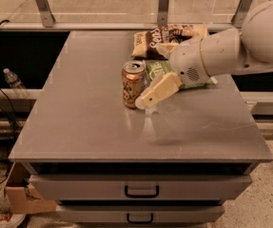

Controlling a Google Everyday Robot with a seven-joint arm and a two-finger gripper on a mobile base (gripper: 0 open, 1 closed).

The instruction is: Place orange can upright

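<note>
As the can point(134, 85) stands on end on the table point(79, 122), silver top and pull tab facing up, the main condition of the task appears to be met or nearly met.

Position of the can: toward the back of the table, near its middle, just in front of the chip bags point(170, 36) and beside the green bag point(158, 69). It looks upright or very slightly leaning. Whether its base rests flat on the surface cannot be confirmed from this view.

Position of the gripper point(144, 98): raised over the table, close to the can on the side toward the arm point(221, 53). Part of the can is hidden by it. It is open, not clamped on the can.

Status, as a judgement:

- Done: the can is on the table in the upright orientation.
- Confirmed: full weight of the can on the table; gripper open.
- Left: draw the gripper back toward the arm side, away from the can.

Caution: the can is narrow and probably light. Contact during withdrawal could tip it toward the bare front of the table. The bags close behind leave little room for a backward exit.
</note>
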